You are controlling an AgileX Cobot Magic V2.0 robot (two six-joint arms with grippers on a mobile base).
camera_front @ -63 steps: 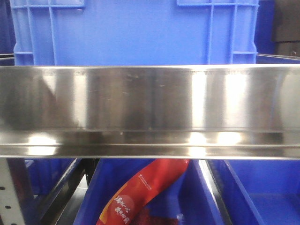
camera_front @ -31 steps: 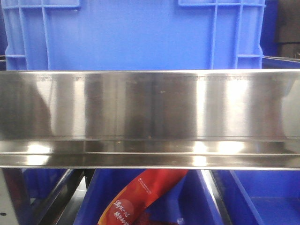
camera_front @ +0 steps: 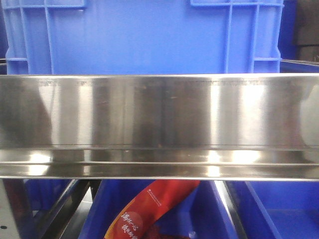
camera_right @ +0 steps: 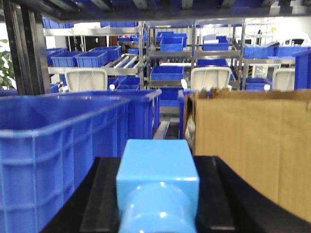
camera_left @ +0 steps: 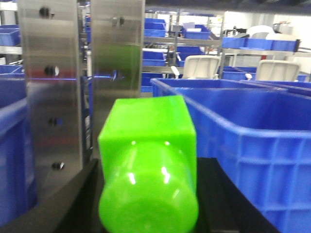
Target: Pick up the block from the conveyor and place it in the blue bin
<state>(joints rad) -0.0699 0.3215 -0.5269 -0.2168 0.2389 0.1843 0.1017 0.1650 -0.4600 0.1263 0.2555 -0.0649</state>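
Observation:
In the left wrist view a bright green block [camera_left: 146,131] sits between the black fingers of my left gripper [camera_left: 153,162], which is shut on it. A blue bin [camera_left: 243,126] stands just to its right. In the right wrist view a light blue block [camera_right: 158,182] sits between the black fingers of my right gripper [camera_right: 156,159], which is shut on it. A blue bin [camera_right: 58,131] stands to its left. The front view shows a large blue bin [camera_front: 139,35] behind a steel rail [camera_front: 159,119]. No gripper or block shows there.
A cardboard box [camera_right: 252,145] stands close on the right of my right gripper. A steel upright plate [camera_left: 53,97] stands left of my left gripper. Below the rail, a lower blue bin [camera_front: 279,209] and a red packet [camera_front: 149,209] show. Shelves with blue bins fill the background.
In the front view the steel rail sits slightly lower and the blue bin looks slightly larger than two seconds ago. Little has changed in the last half second.

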